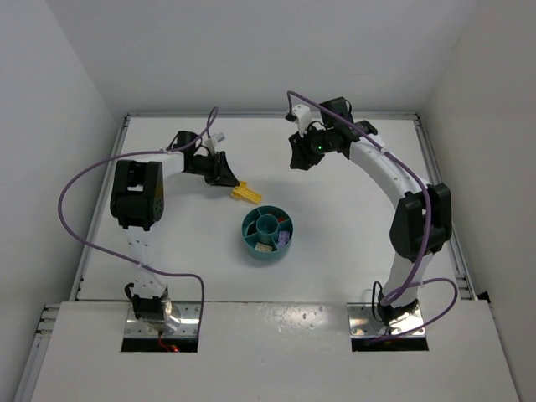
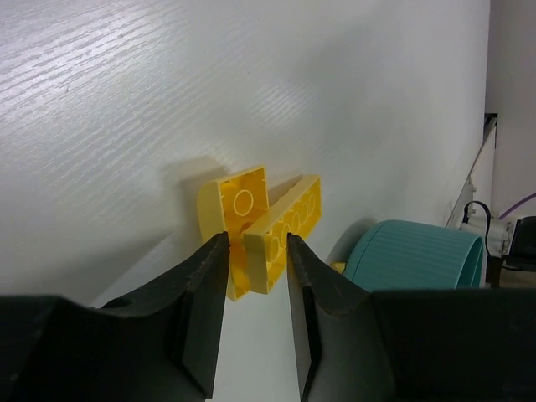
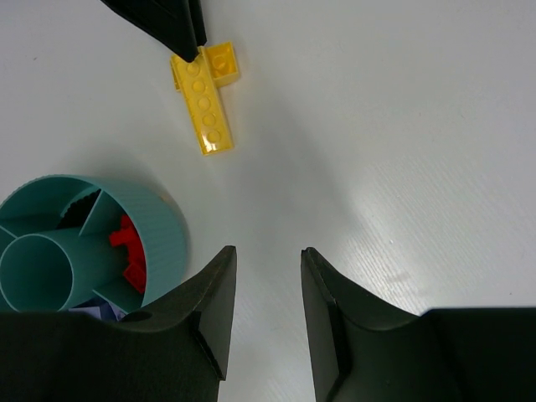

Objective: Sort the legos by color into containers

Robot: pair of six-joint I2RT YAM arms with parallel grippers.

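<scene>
black fingers (image 2: 205, 301) of the left hand (image 2: 256, 251) straddle the end of a glossy studded yellow brick (image 2: 280, 234) on the grained white desk (image 2: 126, 100), not visibly clamped; ribbed teal dish (image 1: 268, 234) near. right hand (image 3: 268, 268) hangs part open, empty. no lettering legible.

White table (image 1: 352, 243) enclosed by plain white walls (image 1: 251, 50).

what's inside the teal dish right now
The teal dish holds red bricks in one outer section, and a purple brick and a beige one in others. The central cup looks bare. Its walls hide part of the sections.
</scene>
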